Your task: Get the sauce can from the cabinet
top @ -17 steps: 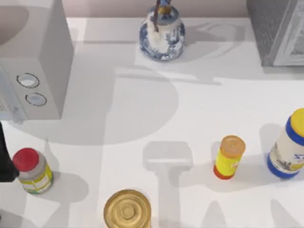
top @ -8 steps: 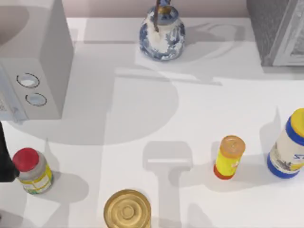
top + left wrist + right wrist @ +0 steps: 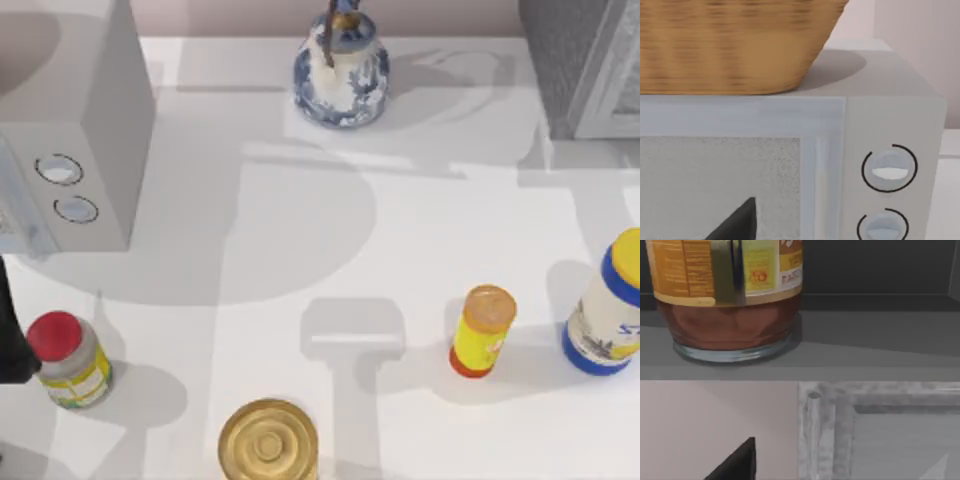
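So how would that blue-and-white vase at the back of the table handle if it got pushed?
The vase looks glazed ceramic, so probably slippery and breakable. Its round belly narrows to a thin neck, so a push high up might tip it, and once down it would likely roll. It probably feels heavy for its size.

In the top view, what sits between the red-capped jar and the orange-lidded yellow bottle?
The gold tin, slightly nearer the camera than both, between the red-capped jar and the yellow bottle.

speckled matt cabinet (image 3: 565,60), shiny metal tin (image 3: 268,440)
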Available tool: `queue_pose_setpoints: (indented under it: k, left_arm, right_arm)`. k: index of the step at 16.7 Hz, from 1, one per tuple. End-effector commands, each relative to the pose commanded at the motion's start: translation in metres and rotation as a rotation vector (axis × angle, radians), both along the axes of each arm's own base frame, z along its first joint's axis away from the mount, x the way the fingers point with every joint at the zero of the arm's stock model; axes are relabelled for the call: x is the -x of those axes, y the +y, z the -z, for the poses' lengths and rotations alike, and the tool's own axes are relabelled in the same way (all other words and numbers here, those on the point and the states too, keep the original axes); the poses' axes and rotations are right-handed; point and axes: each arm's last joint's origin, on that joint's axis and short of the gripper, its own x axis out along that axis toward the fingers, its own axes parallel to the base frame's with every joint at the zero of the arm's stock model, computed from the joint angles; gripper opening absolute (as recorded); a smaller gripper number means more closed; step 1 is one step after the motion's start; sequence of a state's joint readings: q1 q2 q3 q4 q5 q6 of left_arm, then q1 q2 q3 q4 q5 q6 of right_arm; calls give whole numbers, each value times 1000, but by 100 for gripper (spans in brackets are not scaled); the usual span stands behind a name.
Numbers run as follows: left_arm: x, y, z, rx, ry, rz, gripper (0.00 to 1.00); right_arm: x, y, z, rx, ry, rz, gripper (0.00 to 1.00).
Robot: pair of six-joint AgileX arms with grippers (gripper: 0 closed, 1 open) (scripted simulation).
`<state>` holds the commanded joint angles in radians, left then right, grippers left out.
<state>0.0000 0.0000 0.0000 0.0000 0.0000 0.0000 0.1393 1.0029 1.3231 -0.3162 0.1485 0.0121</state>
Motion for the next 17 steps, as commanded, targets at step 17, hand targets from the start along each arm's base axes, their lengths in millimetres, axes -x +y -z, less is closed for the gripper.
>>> queue_pose_setpoints:
  k: [17]
  left_arm:
    - [0,0,0,0,0,0,100]
  right_arm:
    - [-66,34,-52,-1,2,2,100]
